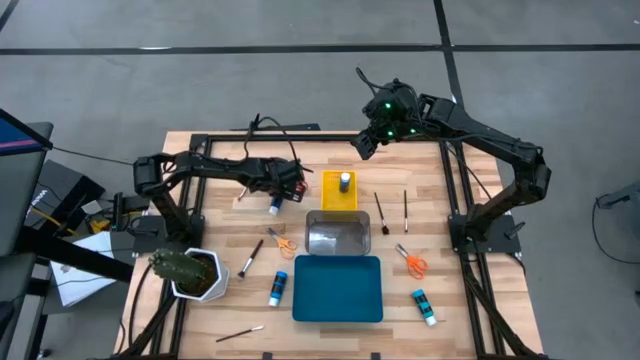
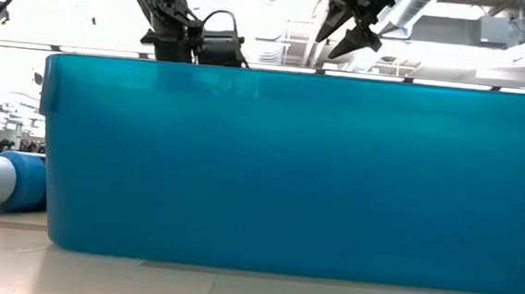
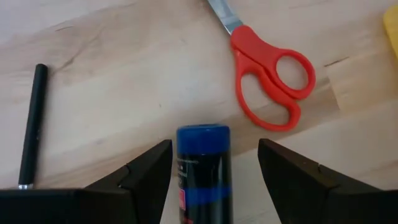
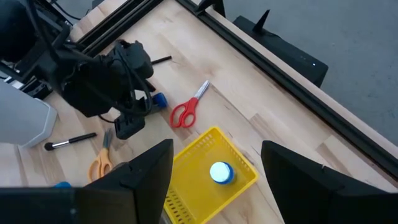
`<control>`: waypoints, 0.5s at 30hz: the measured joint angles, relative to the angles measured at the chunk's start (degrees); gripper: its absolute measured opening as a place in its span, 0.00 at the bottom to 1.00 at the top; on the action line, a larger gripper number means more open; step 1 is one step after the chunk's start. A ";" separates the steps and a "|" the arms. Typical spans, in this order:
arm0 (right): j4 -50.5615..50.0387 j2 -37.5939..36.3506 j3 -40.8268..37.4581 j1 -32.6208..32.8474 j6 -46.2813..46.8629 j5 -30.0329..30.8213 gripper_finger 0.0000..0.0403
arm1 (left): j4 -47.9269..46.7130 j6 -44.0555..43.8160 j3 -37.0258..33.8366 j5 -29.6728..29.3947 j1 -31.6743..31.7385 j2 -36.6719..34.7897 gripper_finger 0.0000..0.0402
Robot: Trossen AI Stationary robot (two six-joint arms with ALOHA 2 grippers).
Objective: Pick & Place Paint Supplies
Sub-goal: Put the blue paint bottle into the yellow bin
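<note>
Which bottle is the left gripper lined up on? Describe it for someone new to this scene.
Find the yellow tray near the table's far edge. Left of it, a blue bottle lies between the open left gripper fingers, beside red scissors. Unlike the tray's upright bottle, it lies on bare wood.

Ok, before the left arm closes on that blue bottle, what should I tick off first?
1. Left hand open: ok.
2. Blue bottle sits between the left hand's fingers: ok, roughly centred.
3. Fingers touching the bottle yet: no; gaps show on both sides.
4. Red scissors out of the fingers' way: ok, they lie beyond the bottle's end.
5. Black brush out of the way: ok, off to one side.
6. Right hand open and away from the left arm: ok, it hovers beyond the yellow tray, which already holds one bottle.
</note>
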 joint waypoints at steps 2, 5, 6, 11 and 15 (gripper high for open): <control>0.01 0.00 0.00 0.03 0.00 0.00 0.59 | 0.00 0.19 0.00 0.02 0.24 0.00 0.58; 0.03 0.00 0.00 0.03 0.00 0.00 0.59 | 0.00 0.21 0.00 0.47 0.32 0.00 0.58; 0.04 0.00 0.00 0.04 0.00 0.00 0.59 | 0.00 0.24 0.00 0.97 0.32 0.00 0.58; 0.06 0.00 0.00 0.03 0.00 0.00 0.59 | 0.00 0.28 -0.06 1.19 0.26 0.00 0.58; 0.09 0.00 0.00 0.02 0.02 0.00 0.59 | 1.56 0.14 -1.88 1.30 0.96 0.00 0.58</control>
